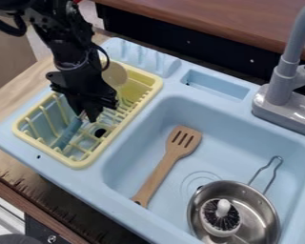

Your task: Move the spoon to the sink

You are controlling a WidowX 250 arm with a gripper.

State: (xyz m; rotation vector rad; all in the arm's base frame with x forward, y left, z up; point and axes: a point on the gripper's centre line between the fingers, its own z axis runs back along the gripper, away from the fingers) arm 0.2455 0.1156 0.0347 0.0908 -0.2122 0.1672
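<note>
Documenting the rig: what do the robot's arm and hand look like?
Black arm, chunky segments, rounded wrist section with a greyish sheen. Thick black cable loops off its upper end, a thinner one beside the wrist. Hand is black, angular.

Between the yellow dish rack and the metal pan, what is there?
The camera view shows a slotted wooden spatula lying in the sink, between the rack and the pan.

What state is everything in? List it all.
blue utensil, tilted in the dish rack
slotted wooden spatula, lying in the sink
saucepan, upright in the sink
scrub brush, in the saucepan, knob up
dish rack, upright
faucet, upright
pincer, down at the dish rack
</note>
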